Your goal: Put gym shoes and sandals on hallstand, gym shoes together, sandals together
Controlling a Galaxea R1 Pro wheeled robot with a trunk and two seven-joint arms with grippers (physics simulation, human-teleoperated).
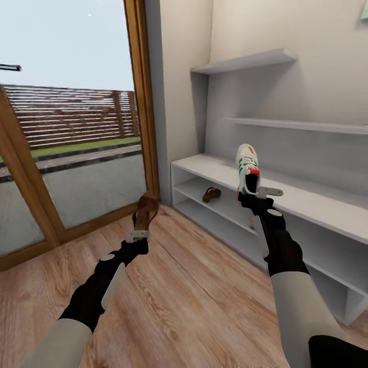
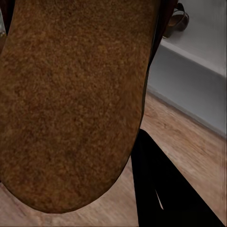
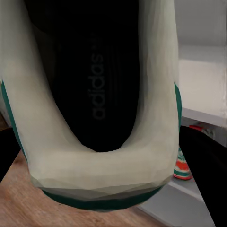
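Two light, fairly stiff shoes were clamped heel-down: left gripper (image 1: 139, 236) on sandal (image 1: 145, 209), right gripper (image 1: 255, 197) on sneaker (image 1: 248, 168).

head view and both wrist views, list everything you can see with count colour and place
sneaker held: one, white with green stripes and red-orange patches, upright in the right claw in front of the rack's top board
sneaker on rack: one, white, green and red-orange, partly seen on a lower shelf
sandal held: one, brown, in the left claw above the floor
sandal on rack: one, brown, middle shelf near the left end
shoe rack: one, pale grey-white, against the right wall with shelves above
floor: light brown wood planks
glass door: one, wooden frame, at left, fence and grass outside
left claw: shut on the sandal
right claw: shut on the sneaker
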